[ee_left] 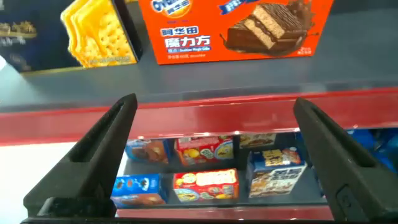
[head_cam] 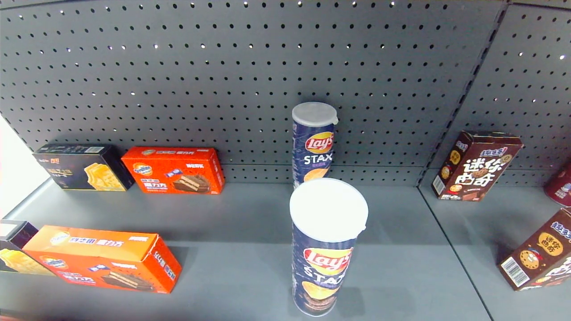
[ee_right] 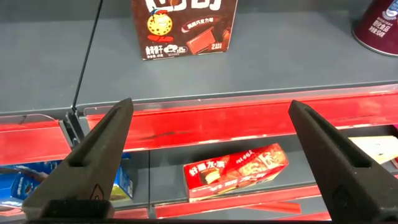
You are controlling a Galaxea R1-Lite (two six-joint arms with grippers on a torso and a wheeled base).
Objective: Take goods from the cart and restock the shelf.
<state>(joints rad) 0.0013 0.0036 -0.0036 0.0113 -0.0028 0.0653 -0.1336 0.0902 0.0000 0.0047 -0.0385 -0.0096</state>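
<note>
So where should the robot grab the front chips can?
Around the middle of the front chips can, on its round sides, coming from the open front of the shelf. It stands upright with bare shelf on both sides, and the back chips can stands close behind.

The front chip can [head_cam: 325,249] stands on the shelf [head_cam: 241,223], the rear chip can [head_cam: 313,142] directly behind it. Left of the front can sit the near wafer box [head_cam: 102,258] and, farther left, the near cracker box [head_cam: 13,249]; behind those, the far wafer box [head_cam: 174,170] and far cracker box [head_cam: 82,167]. Right of it stand the near cookie box [head_cam: 539,252] and, behind that, the far cookie box [head_cam: 475,166].
</note>
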